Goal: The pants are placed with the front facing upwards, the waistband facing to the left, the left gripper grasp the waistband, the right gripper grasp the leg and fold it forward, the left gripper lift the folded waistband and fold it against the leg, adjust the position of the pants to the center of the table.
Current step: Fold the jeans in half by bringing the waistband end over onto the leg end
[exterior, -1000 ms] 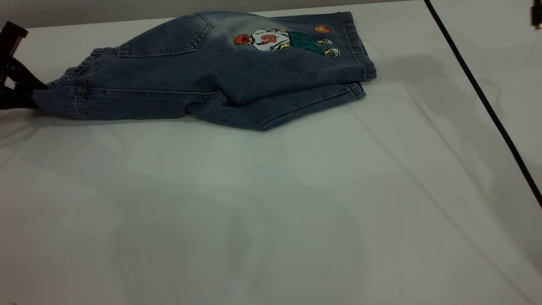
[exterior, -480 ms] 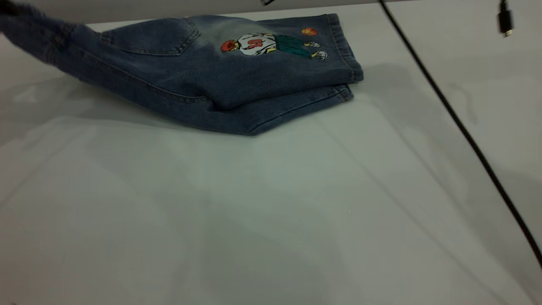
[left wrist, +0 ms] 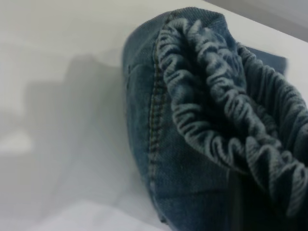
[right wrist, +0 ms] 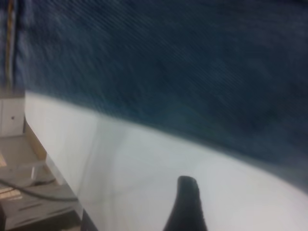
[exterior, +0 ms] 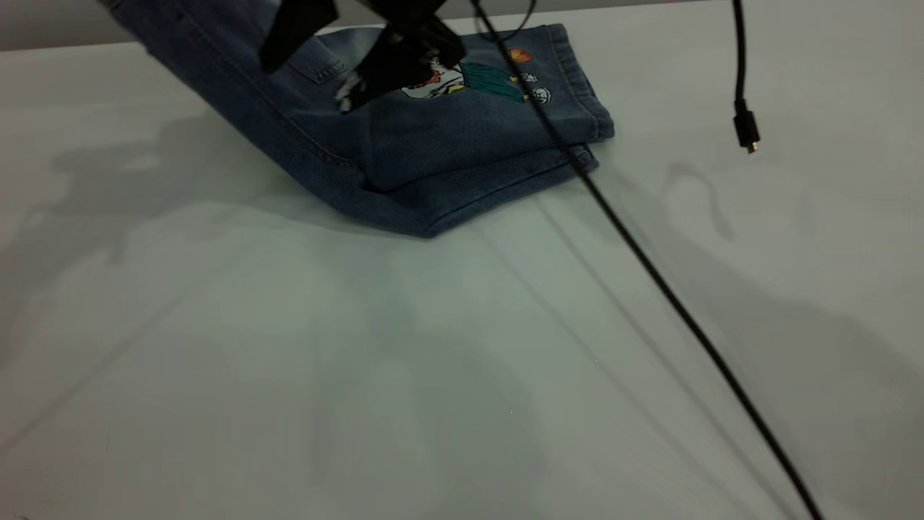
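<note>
1. The short blue denim pants [exterior: 462,144] lie folded lengthwise at the far side of the plain white table [exterior: 433,361], long axis left to right.
2. The ruffled elastic waistband [left wrist: 216,101] hangs raised at far left. My left gripper holds it.
3. The wide stitched-hem leg [exterior: 505,115] lies rightward, so I judge the fold travels right.
4. The black two-finger right gripper [exterior: 307,79] hovers over the pocket, fingers apart, empty.

Blue denim pants [exterior: 447,144] with tan stitching, colourful cartoon print [exterior: 491,76]; pale grey table [exterior: 361,361]
</note>
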{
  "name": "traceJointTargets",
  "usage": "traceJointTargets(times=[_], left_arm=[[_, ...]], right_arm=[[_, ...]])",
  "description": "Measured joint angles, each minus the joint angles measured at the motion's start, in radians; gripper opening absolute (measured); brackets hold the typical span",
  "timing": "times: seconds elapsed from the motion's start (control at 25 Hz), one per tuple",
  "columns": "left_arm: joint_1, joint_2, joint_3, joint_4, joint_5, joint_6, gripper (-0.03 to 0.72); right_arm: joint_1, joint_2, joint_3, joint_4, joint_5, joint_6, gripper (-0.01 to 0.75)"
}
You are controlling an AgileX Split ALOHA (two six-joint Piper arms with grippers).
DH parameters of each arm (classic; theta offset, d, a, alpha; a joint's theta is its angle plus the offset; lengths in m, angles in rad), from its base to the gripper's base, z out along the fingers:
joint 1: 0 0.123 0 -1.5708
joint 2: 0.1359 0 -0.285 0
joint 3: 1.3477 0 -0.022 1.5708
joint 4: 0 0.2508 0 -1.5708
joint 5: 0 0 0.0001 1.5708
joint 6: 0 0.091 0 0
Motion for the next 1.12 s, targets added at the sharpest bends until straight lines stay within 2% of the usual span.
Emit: traceJointTargets(times=[0.16,0.32,0.52,0.76,0.96,1.12], left_arm=[[-0.035,-0.046,0.0,0.053,0.008,-0.011,0.165],[-0.035,-0.07,0.0,0.13,0.03,-0.064,0.165],[-0.036,-0.092,0.0,0.146,0.048,-0.066,0.165],[-0.039,-0.116,0.0,0.145,0.039,-0.066,0.165],[-0.087,-0.116,0.0,0.146,0.052,-0.066,0.165],[-0.117,-0.145,0.0,0.153,0.056,-0.066,0.165]], right_arm=[[0.0,0.001,-0.007,0.006,-0.037,0.0,0.497],[-0.01,0.002,-0.044,0.012,-0.072,0.0,0.497],[-0.006,0.017,-0.075,0.012,-0.097,0.007,0.497],[0.057,0.056,-0.075,0.019,-0.055,0.008,0.497],[0.13,0.056,-0.08,0.025,-0.074,-0.001,0.497],[0.122,0.055,-0.08,0.013,-0.059,-0.005,0.497]])
